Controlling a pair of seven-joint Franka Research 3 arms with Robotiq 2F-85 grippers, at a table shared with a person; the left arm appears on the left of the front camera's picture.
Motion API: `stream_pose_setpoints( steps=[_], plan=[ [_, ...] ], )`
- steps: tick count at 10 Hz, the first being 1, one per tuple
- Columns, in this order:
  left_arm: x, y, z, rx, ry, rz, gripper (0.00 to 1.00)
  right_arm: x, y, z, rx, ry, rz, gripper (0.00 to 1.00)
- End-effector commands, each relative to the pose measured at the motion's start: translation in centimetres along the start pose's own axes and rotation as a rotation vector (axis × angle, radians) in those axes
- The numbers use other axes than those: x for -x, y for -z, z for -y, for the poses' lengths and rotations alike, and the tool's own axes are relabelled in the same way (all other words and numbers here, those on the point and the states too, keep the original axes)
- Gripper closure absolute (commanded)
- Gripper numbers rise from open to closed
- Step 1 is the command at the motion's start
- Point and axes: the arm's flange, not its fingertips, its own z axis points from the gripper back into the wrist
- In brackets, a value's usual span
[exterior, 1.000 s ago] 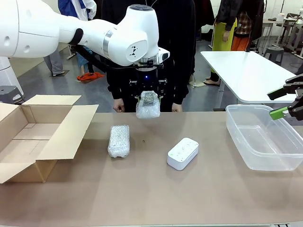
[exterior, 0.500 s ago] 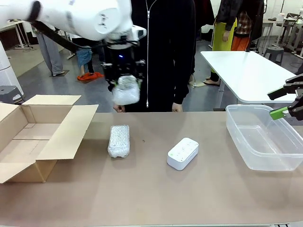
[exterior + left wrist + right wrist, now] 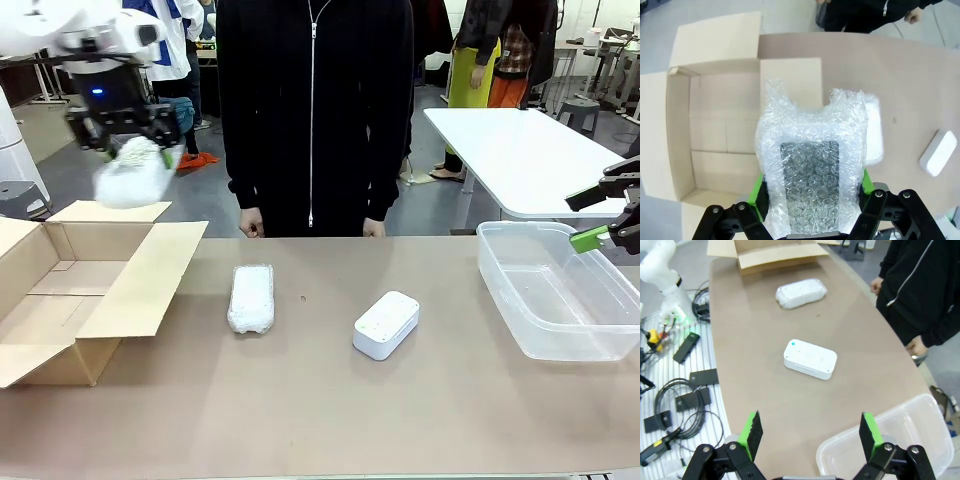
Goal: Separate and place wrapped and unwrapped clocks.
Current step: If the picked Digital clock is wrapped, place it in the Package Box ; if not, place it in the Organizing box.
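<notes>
My left gripper (image 3: 128, 148) hangs high at the left, shut on a bubble-wrapped clock (image 3: 132, 176) above the far flap of the open cardboard box (image 3: 60, 300). In the left wrist view the wrapped clock (image 3: 810, 165) sits between the green pads of the left gripper (image 3: 811, 192), over the cardboard box (image 3: 725, 135). A second wrapped clock (image 3: 251, 297) (image 3: 801, 293) lies on the table left of centre. The bare white clock (image 3: 386, 324) (image 3: 810, 358) (image 3: 938, 152) lies at the centre. My right gripper (image 3: 600, 215) (image 3: 810, 432) stands open and empty at the right, over the plastic bin.
A clear plastic bin (image 3: 530, 330) (image 3: 900, 440) stands at the right on the brown table (image 3: 320, 420). A person in black stands at the far edge, hands (image 3: 250, 226) hanging near the table. Cables and tools lie beside the table in the right wrist view.
My left arm has carried the wrapped clock from above the table's middle leftward and upward, to over the box. The right arm and the two clocks on the table stayed still.
</notes>
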Motion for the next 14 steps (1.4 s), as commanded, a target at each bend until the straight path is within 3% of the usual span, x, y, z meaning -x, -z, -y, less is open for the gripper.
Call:
stream_pose_setpoints(
  steps=[1, 7, 12, 14],
  plan=[
    [1.2, 1.0, -4.0, 0.049, 0.003, -0.019, 0.19, -0.2, 0.1, 0.3, -0.022, -0.005, 0.033, 0.0],
    [-0.4, 10.2, -13.0, -0.023, -0.055, 0.087, 0.19, -0.2, 0.1, 0.3, -0.022, -0.005, 0.033, 0.0],
    [-1.7, 18.3, -16.6, 0.036, -0.053, 0.036, 0.19, -0.2, 0.1, 0.3, -0.022, -0.005, 0.033, 0.0],
    [-1.4, 21.1, -16.3, 0.011, 0.001, -0.05, 0.19, -0.2, 0.1, 0.3, -0.022, -0.005, 0.033, 0.0]
  ],
)
